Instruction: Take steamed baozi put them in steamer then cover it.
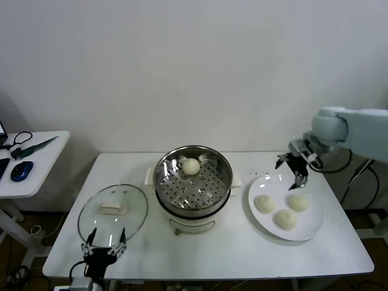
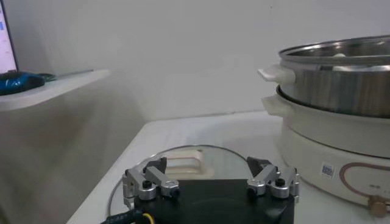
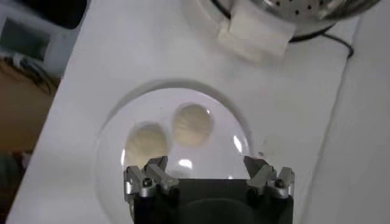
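Observation:
The steel steamer [image 1: 193,182] stands mid-table on its cream base, with one baozi [image 1: 191,166] on the perforated tray at the back. Three more baozi [image 1: 264,203] [image 1: 297,201] [image 1: 285,219] lie on the white plate [image 1: 312,230] to the right. My right gripper [image 1: 291,173] hangs open and empty over the plate's far edge. In the right wrist view it [image 3: 206,165] is above two baozi [image 3: 192,123] [image 3: 145,143]. The glass cover [image 1: 113,212] lies flat to the left of the steamer. My left gripper [image 1: 104,242] is open at its near rim, facing the handle [image 2: 189,159].
A small side table [image 1: 30,167] at the far left holds a blue mouse [image 1: 21,171] and scissors. The wall runs close behind the white table [image 1: 230,254]. Cables hang off the right end. In the left wrist view, the steamer [image 2: 341,73] rises to one side of the cover.

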Controlling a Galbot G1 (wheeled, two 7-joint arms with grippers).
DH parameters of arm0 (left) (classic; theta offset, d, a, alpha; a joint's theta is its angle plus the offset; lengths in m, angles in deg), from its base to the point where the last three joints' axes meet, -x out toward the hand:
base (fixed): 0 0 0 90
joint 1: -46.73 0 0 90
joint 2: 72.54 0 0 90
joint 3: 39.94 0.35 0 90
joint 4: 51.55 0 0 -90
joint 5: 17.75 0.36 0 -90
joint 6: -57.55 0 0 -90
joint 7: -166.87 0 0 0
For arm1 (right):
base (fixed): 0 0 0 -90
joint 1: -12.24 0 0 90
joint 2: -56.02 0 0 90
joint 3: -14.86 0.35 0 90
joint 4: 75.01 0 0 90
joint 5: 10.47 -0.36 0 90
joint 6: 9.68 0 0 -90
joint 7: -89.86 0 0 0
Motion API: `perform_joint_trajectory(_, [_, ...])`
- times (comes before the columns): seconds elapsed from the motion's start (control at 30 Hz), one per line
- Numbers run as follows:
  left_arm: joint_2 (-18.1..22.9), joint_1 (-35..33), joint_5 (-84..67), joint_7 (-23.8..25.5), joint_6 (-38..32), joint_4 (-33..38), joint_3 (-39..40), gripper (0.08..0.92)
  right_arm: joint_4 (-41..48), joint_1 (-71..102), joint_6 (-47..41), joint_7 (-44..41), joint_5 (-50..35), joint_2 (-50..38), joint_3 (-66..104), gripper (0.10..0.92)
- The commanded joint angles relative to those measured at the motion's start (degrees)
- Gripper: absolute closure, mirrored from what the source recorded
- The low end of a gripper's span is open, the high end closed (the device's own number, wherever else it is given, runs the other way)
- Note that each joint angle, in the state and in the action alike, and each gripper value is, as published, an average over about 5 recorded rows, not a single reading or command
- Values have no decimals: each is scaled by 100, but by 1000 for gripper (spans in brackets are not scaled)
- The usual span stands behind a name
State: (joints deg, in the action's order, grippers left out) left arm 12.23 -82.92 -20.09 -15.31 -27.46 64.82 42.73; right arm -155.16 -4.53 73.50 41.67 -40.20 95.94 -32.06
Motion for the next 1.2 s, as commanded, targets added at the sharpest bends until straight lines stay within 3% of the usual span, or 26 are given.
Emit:
perform_joint_trajectory(0.03, [10,-26,10,-4,-6,6,-8,177,124,1519,-1047,368,-87,-522,1084,203])
perform_joint_trajectory(0.37, [29,-119,26,-21,-28,-26,-102,177,1200,3005,-1043,453,354,199,2410,203])
perform_joint_trajectory(0.7, [16,-122,20,-18,-32,-24,-99,177,1419,3284,-1109,531,328,614,2613,205])
perform_joint_trajectory(1.2, [14,-69,4,-17,-25,-35,-74,177,1283,2485,-1005,250,112,511,2262,357])
